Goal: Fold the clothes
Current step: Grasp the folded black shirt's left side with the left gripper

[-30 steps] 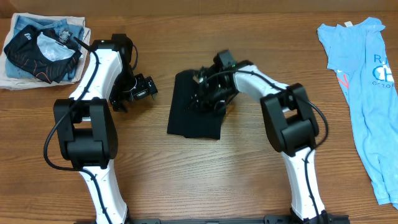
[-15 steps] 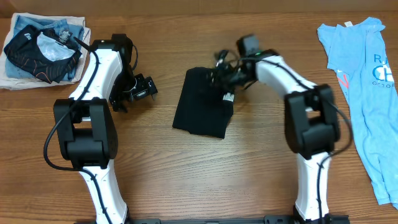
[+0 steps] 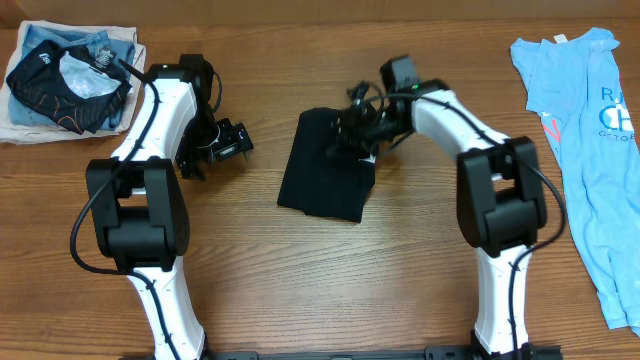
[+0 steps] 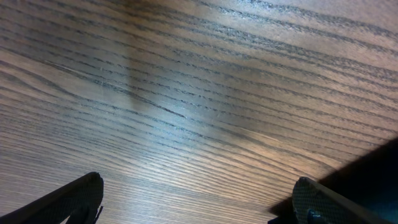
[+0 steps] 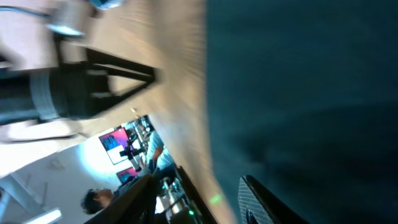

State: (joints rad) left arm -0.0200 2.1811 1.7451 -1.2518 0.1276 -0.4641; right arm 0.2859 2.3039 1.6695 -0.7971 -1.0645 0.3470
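Bare table (image 3: 400, 270) lies along the near and left edges of the folded black T-shirt (image 3: 320, 175), with the left gripper (image 3: 240, 142) standing beyond the left gap. The right gripper (image 3: 352, 138) and its arm (image 3: 450, 115) cover the shirt's far right corner; the clothes pile (image 3: 70, 75) and light blue T-shirt (image 3: 580, 150) lie well apart at the table's ends.

left arm (image 3: 160, 105) bent at elbow, reaching forward, left gripper (image 3: 226, 142) turned toward centre, fingers (image 4: 74, 199) spread wide, right arm (image 3: 450, 115) folded inward, right gripper (image 3: 356, 128) pointing left, fingertips (image 5: 261, 199) partly apart
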